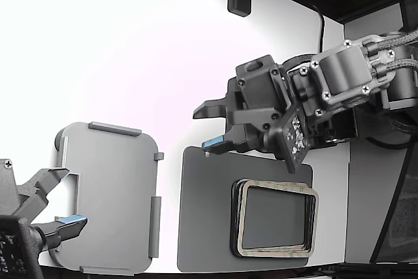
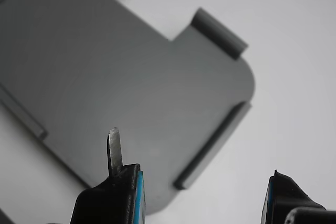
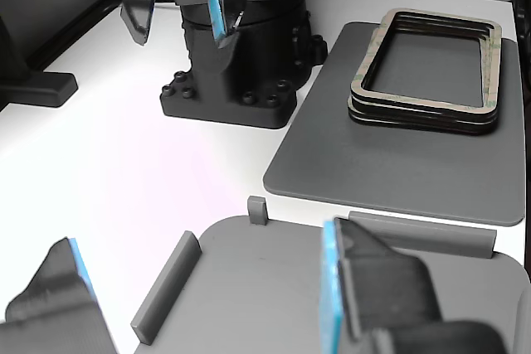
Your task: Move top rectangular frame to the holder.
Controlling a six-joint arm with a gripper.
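Observation:
The top rectangular frame (image 1: 277, 191) is tan with a hollow centre. It lies on top of a stack of like frames on the dark mat, at the exterior view's right; it also shows in the other view (image 3: 377, 93). The holder (image 1: 111, 194) is a light grey plate with raised tabs, at the exterior view's left. My gripper (image 1: 205, 127) hangs open and empty in the air between the holder and the stack, above the mat's far corner. In the wrist view my gripper (image 2: 195, 156) is open, and the holder (image 2: 131, 77) lies beyond its fingertips.
The dark grey mat (image 1: 202, 227) lies under the stack. A second arm's open gripper (image 1: 62, 200) is at the holder's notch side, at the exterior view's lower left; its blue-padded fingers (image 3: 340, 288) fill the front of the other view. My arm's black base (image 3: 232, 80) stands behind the mat.

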